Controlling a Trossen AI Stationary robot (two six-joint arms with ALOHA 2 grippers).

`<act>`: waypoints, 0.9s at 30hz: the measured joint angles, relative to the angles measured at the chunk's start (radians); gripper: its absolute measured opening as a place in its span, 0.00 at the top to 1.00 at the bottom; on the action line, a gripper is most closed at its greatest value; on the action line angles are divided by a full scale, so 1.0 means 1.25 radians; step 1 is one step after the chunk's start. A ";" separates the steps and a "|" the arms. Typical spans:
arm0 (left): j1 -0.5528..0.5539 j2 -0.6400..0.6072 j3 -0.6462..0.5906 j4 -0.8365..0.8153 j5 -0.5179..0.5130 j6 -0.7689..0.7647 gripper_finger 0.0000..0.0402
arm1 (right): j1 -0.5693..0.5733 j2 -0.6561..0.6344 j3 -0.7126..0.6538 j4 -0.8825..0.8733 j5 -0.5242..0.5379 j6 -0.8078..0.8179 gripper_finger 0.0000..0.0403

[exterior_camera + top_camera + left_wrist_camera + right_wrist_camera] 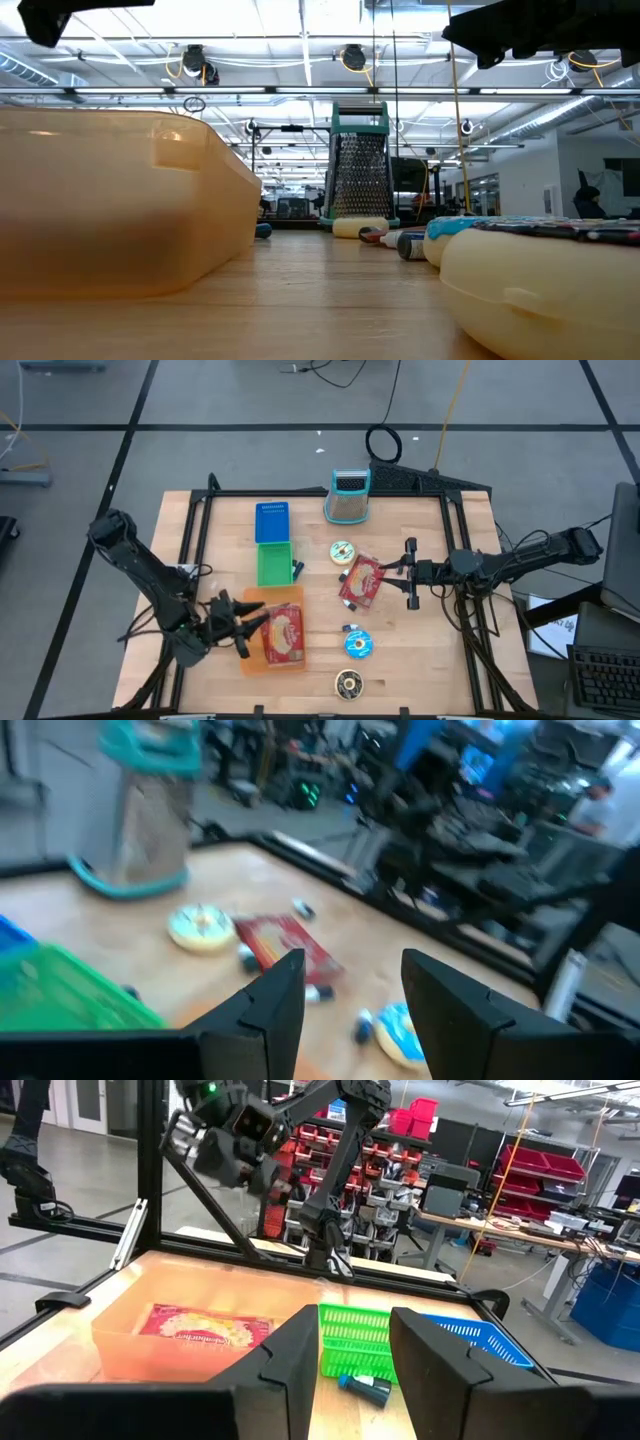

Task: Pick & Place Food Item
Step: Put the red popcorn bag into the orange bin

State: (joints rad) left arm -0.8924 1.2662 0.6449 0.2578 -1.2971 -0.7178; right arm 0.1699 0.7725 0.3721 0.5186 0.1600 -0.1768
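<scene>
A red food packet (285, 632) lies flat inside the orange bin (262, 663) at the table's near left; the right wrist view shows the packet (205, 1325) through the bin's wall. A second red packet (360, 582) lies flat on the table's middle. My left gripper (253, 628) hangs open above the bin's left rim, pointing toward the table's right, nothing between its fingers (270, 990). My right gripper (400, 572) stands open above the table just right of the second packet, pointing left, and holds nothing (350, 1325).
A metal grater (348, 495) stands at the far middle. A blue basket (271, 522) and a green basket (275, 563) lie left of centre, a small dark bottle (297, 568) beside the green one. Toy doughnuts lie at the middle (342, 552) and near side (358, 645), (348, 682).
</scene>
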 joint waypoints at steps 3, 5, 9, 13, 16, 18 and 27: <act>0.013 -0.020 0.000 0.002 -0.049 0.036 0.58 | 0.000 0.000 0.000 0.000 0.000 0.000 0.71; 0.031 -0.028 0.000 0.005 -0.066 0.059 0.58 | 0.000 0.000 0.000 0.000 0.001 0.000 0.71; 0.079 -0.035 0.000 0.006 -0.063 0.097 0.58 | 0.000 0.000 0.000 -0.007 0.002 0.014 0.71; 0.148 -0.035 0.000 0.006 0.001 0.059 0.57 | 0.000 0.000 0.000 -0.046 0.002 0.060 0.71; 0.213 -0.035 0.000 0.006 0.151 0.082 0.57 | 0.000 0.000 0.000 -0.071 0.001 0.114 0.71; 0.256 -0.035 0.000 0.006 0.239 0.125 0.57 | 0.000 0.000 0.000 -0.089 0.001 0.145 0.71; 0.420 -0.106 0.001 0.018 0.461 0.296 0.42 | 0.033 0.142 0.000 -0.108 -0.003 0.276 0.57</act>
State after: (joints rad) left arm -0.3675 1.1341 0.6459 0.2803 -0.7213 -0.3477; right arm 0.2111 0.9501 0.3725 0.3836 0.1566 0.1681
